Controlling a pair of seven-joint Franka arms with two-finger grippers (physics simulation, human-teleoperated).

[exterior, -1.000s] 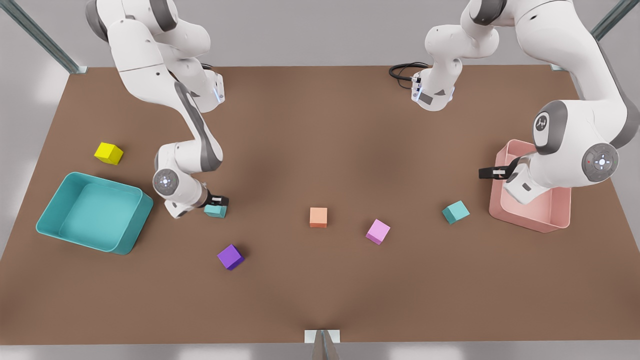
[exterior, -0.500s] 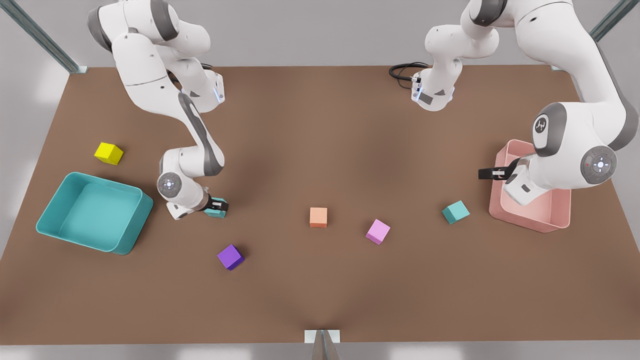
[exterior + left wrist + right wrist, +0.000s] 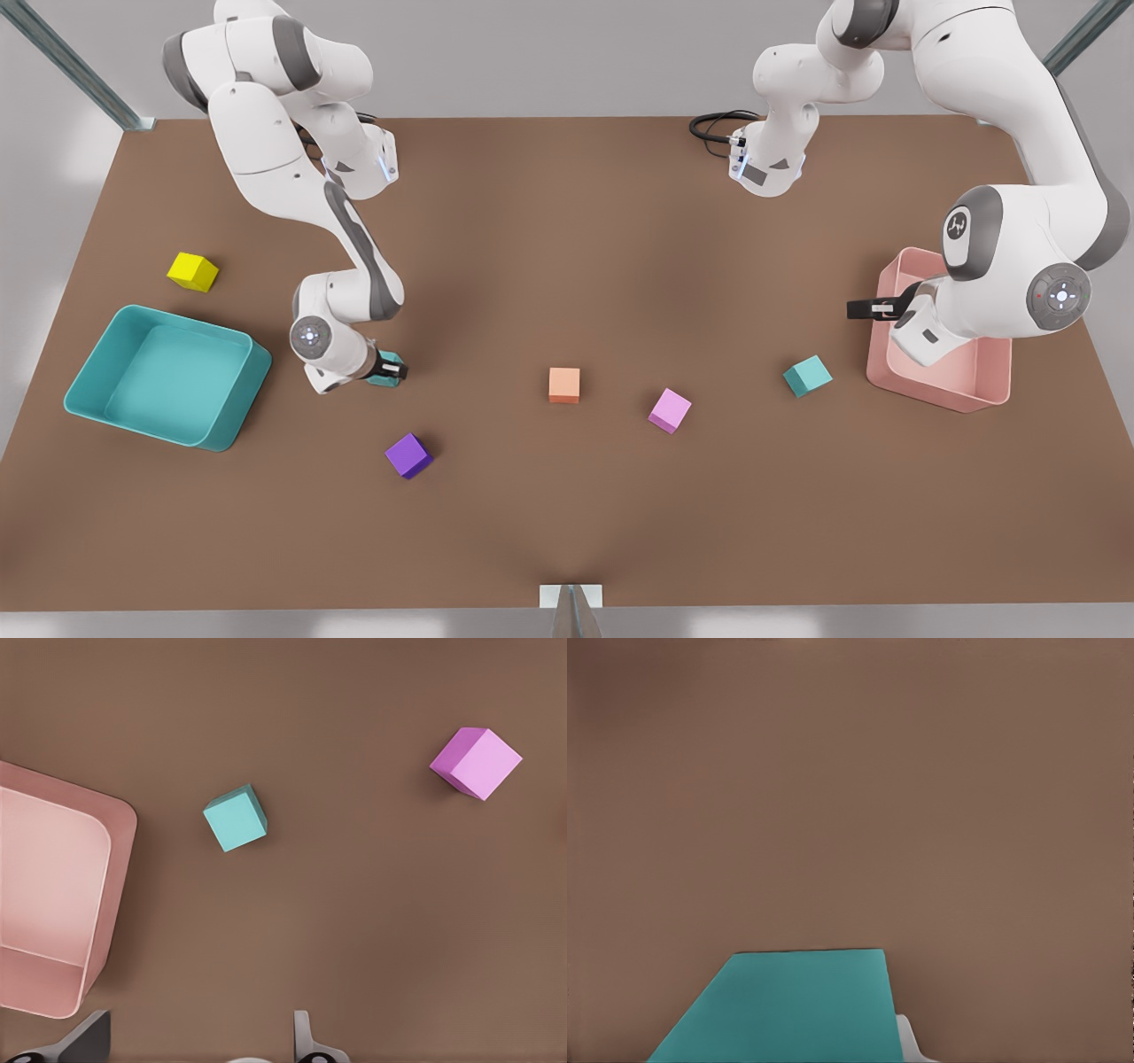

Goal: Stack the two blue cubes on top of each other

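Blue cube (image 3: 386,378) pinched by right gripper (image 3: 392,369), left gripper (image 3: 858,308) spread above pink tray (image 3: 990,393), teal tray (image 3: 232,415).

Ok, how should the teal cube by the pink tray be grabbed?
From above, on two opposite side faces of the teal cube, wrist turned to match its skew; it lies flat, apart from the pink tray.

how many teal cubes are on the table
2. One teal cube is shut in the right hand, beside the teal tray. The other teal cube lies free near the pink tray, by the waiting left hand.
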